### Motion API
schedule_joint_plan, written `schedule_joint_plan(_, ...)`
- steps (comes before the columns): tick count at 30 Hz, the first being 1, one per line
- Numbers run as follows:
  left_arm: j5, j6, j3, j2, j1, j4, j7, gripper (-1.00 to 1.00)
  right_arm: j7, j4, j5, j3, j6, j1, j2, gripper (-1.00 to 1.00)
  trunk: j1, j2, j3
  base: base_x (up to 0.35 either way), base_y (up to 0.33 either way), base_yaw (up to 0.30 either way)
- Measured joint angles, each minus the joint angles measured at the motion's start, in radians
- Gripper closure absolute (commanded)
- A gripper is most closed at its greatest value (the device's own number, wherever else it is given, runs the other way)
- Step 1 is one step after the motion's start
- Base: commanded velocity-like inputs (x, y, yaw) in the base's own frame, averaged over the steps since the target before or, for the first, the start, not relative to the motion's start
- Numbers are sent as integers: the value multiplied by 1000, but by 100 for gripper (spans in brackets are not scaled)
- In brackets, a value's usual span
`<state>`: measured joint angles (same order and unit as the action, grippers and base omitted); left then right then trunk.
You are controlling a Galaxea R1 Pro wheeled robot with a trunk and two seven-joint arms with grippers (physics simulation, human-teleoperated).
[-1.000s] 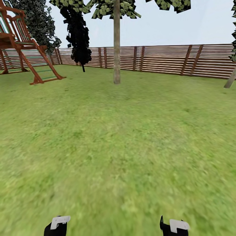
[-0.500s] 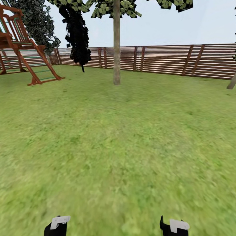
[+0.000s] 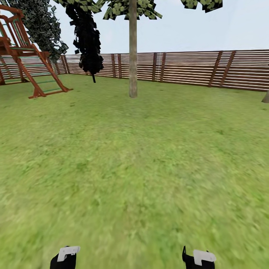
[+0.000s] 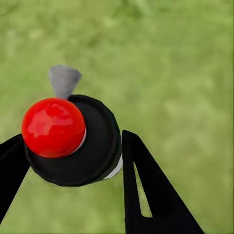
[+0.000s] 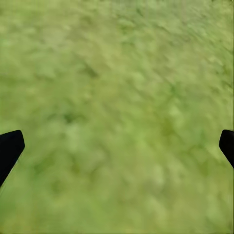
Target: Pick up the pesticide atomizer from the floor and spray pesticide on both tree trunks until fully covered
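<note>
The pesticide atomizer (image 4: 73, 136), with a red round knob on a black cap and a grey nozzle, sits between the black fingers of my left gripper (image 4: 73, 163), which is shut on it over the grass. My right gripper (image 5: 117, 146) is open, and only lawn lies between its two black fingertips. Both wrists peek in at the head view's lower edge, left (image 3: 65, 257) and right (image 3: 198, 257). One tree stands ahead on the lawn, its thick grey-brown trunk (image 3: 133, 56) rising straight to blocky green leaves. The foot of another trunk (image 3: 266, 98) shows at the far right edge.
A brown slat fence (image 3: 186, 67) closes the lawn behind the tree. A red-brown wooden play frame (image 3: 26, 56) stands at the far left, and a thin black columnar tree (image 3: 87, 41) beside it. Open grass (image 3: 134, 168) stretches from me to the trunk.
The whole head view has shifted: the camera has moved forward a little, and the right-hand trunk has slid almost out of frame. Both arms keep their pose.
</note>
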<state>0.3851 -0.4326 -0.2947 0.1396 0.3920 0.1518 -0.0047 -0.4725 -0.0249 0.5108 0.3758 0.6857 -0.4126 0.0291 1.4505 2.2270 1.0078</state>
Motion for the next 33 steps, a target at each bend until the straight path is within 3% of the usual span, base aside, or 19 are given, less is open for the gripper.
schedule_joint_plan(33, 0, 0, 0, 0, 0, 0, 0, 100, 0, 0, 0, 0, 0, 0, 0, -100, 0, 0, 0, 340, 0, 0)
